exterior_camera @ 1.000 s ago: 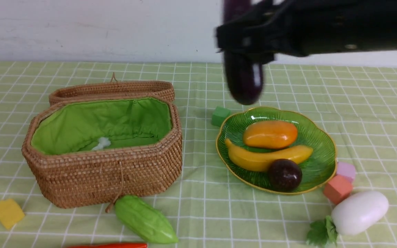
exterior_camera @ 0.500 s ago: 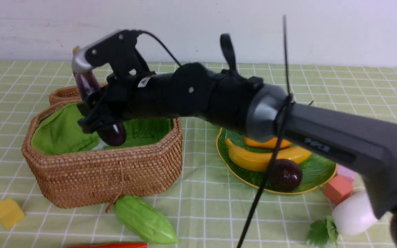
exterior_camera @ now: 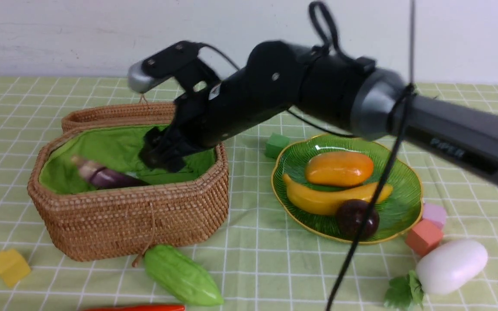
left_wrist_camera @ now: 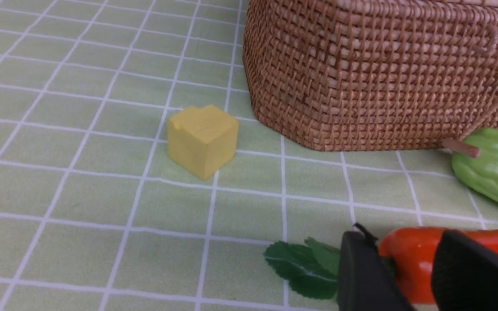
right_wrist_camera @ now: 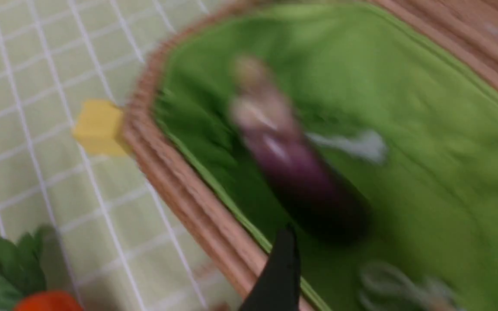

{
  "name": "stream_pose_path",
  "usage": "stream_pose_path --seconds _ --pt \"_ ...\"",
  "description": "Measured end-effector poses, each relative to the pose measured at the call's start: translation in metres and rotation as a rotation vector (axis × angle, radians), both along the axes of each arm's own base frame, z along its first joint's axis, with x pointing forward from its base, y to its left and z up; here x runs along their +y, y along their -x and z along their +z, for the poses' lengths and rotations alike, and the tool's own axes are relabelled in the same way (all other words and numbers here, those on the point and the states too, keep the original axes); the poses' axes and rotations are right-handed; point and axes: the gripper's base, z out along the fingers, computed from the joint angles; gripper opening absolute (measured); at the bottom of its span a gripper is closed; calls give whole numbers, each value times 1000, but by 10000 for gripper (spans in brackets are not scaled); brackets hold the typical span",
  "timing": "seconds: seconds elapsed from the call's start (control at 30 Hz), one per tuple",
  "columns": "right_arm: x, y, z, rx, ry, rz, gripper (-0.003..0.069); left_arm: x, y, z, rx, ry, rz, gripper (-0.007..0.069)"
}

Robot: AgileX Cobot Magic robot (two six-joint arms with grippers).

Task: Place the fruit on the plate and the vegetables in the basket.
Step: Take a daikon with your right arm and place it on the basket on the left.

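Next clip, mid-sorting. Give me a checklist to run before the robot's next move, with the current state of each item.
1. Purple toy eggplant lies inside the brown woven wicker basket: ok.
2. Right end effector open and empty: ok.
3. Yellow banana, orange mango and dark ball on the green glass plate: ok.
4. Bumpy light-green gourd in basket: not ok, it lies on the checked cloth in front.
5. White radish in basket: not ok, on the cloth beside the plate.
6. Left end effector gripping the long red pepper: not ok, it lies on the cloth below the fingers.
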Motion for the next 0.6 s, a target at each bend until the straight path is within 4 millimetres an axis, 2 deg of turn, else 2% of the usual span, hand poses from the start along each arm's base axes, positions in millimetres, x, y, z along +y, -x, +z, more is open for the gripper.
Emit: stream_pose_path --seconds 0.07,0.17,0.2,0.23,0.27,0.33,0.4,0.47,0.53,0.6 --pt "-36 -4 19 50 50 -74 638 0 0 0 0 0 0 239" --pt "-102 -4 57 117 93 -234 574 0 0 0 0 0 0 239" --pt "-119 -4 64 135 97 -281 559 0 0 0 0 0 0 239" --pt "-129 -2 68 158 102 -307 542 0 0 0 0 0 0 239" --pt "-163 4 86 183 90 -403 505 0 0 0 0 0 0 239" --pt "-193 17 99 196 58 -496 463 0 0 0 0 0 0 239" --pt "-216 35 104 230 21 -589 429 0 0 0 0 0 0 239" --pt "-229 51 99 290 -28 -686 416 0 0 0 0 0 0 239" --pt "-239 66 86 371 -84 -793 410 0 0 0 0 0 0 239" --pt "-248 77 64 466 -133 -912 410 0 0 0 0 0 0 239"
